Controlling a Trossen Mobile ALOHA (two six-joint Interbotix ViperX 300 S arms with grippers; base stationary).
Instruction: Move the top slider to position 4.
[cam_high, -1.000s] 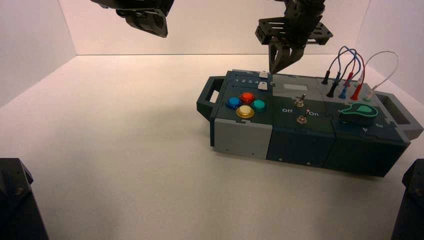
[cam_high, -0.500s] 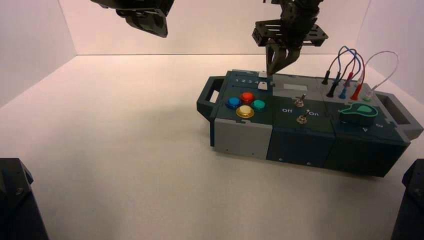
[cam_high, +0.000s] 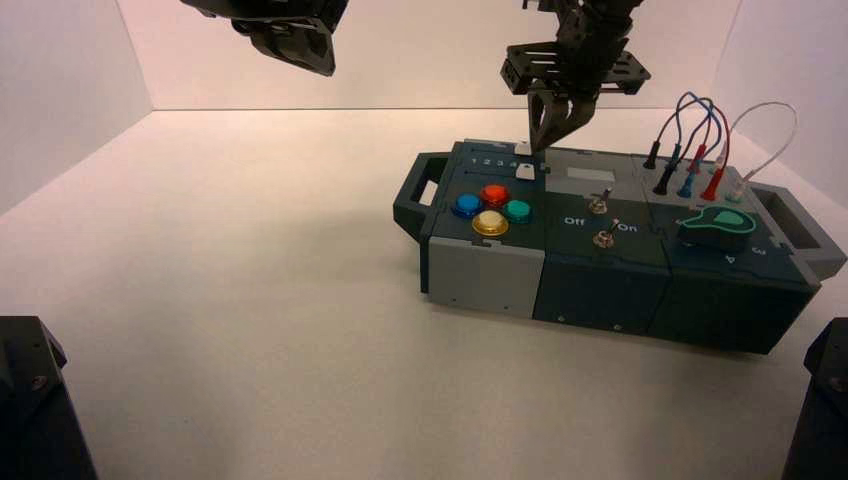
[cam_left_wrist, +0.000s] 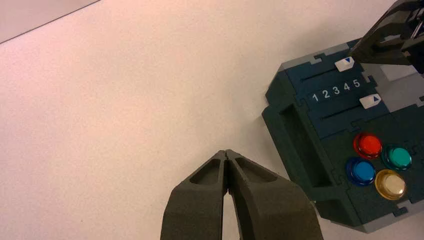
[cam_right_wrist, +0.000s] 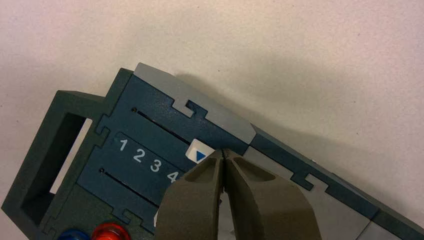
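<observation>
The top slider (cam_left_wrist: 345, 63) is a small white knob with a blue triangle, in the track along the box's back edge (cam_high: 523, 148). In the left wrist view it stands between the 4 and the 5 of a printed "1 2 3 4 5" row, just past position 4 (cam_left_wrist: 346, 86). My right gripper (cam_right_wrist: 223, 152) is shut, and its tips sit right against the knob (cam_right_wrist: 199, 153) on the side away from the digit 4 (cam_right_wrist: 172, 176). My left gripper (cam_left_wrist: 227, 152) is shut on nothing and hangs parked high at the back left (cam_high: 300, 45).
A second white slider knob (cam_left_wrist: 370, 101) sits in the nearer track. In front of it are red (cam_high: 494, 194), blue (cam_high: 467, 206), green (cam_high: 517, 210) and yellow (cam_high: 489, 223) buttons. Toggle switches (cam_high: 598, 203), plugged wires (cam_high: 700, 150) and a green knob (cam_high: 718, 227) lie to the right.
My right gripper has moved left and slightly down, bringing its shut tips up against the top slider knob. The left arm has not moved.
</observation>
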